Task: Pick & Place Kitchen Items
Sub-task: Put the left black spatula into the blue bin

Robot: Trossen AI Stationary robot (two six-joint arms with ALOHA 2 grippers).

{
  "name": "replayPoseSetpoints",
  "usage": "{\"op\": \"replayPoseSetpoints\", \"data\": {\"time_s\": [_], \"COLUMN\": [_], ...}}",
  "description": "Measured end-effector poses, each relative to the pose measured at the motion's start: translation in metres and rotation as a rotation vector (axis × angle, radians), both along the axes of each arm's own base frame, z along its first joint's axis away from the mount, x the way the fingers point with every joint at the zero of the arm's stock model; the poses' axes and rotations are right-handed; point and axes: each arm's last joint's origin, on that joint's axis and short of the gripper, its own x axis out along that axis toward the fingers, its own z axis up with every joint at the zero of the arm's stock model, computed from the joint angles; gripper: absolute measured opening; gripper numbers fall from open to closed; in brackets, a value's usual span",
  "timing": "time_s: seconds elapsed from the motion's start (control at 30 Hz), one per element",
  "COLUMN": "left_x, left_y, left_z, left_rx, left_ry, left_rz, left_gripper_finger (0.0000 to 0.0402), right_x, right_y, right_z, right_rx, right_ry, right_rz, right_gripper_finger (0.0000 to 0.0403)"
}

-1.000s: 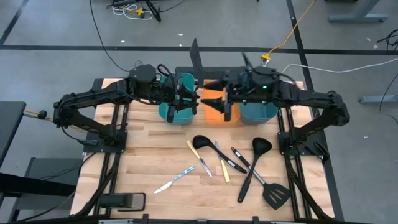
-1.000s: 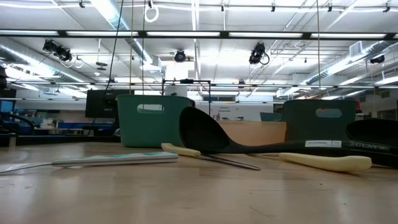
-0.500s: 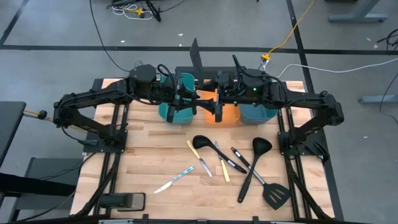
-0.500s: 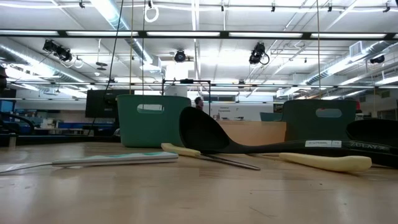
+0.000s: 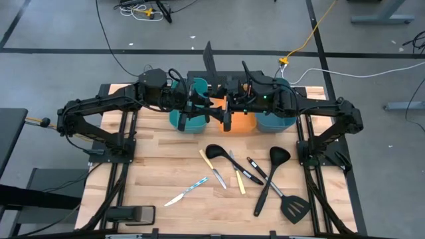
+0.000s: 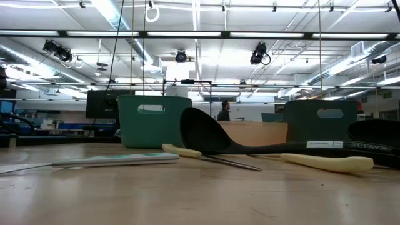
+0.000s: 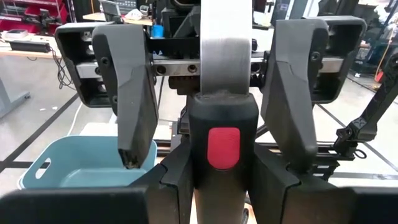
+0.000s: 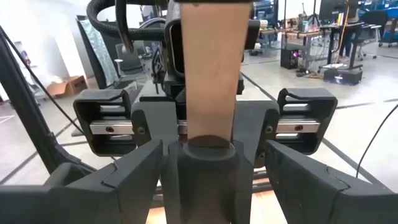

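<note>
While our left gripper clamps an upright black-handled knife at table 12 o'clock, our right gripper faces it, fingers spread wide. Remaining utensils lie toward 5 o'clock.

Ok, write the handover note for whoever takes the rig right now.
Left hand: shut on a utensil, held up over the tray.
Right hand: open, fingers either side of that utensil, not gripping.
On the table: spatula, ladle, knives, others, all loose.
Done: one pick.
Left: likely finish the handoff, place it, clear the rest.
</note>
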Motion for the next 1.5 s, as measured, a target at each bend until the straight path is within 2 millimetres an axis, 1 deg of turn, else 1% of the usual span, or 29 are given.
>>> {"op": "replayPoseSetpoints", "data": {"time_s": [0.33, 0.83, 1.33, 1.5], "left_x": [0.0000, 0.0000, 0.0000, 0.0000], "left_y": [0.0000, 0.0001, 0.0003, 0.0003], "left_z": [0.0001, 0.0000, 0.0001, 0.0001], "left_rx": [0.001, -0.001, -0.001, -0.002], "left_ry": [-0.001, 0.000, -0.001, 0.000], "left_rz": [0.001, 0.004, 0.012, 0.012], "left_gripper_finger": [0.0119, 0.0119, 0.0119, 0.0119], "right_x": [-0.0016, -0.0016, -0.0068, -0.0071], "right_y": [0.0000, 0.0001, 0.0004, 0.0005], "right_z": [0.0010, 0.0010, 0.0061, 0.0060], "right_rx": [0.001, -0.002, -0.011, -0.012], "right_ry": [0.001, 0.001, -0.014, -0.011], "right_rz": [-0.002, -0.001, 0.002, 0.002], "right_gripper_finger": [0.0282, 0.0195, 0.0134, 0.0133]}}
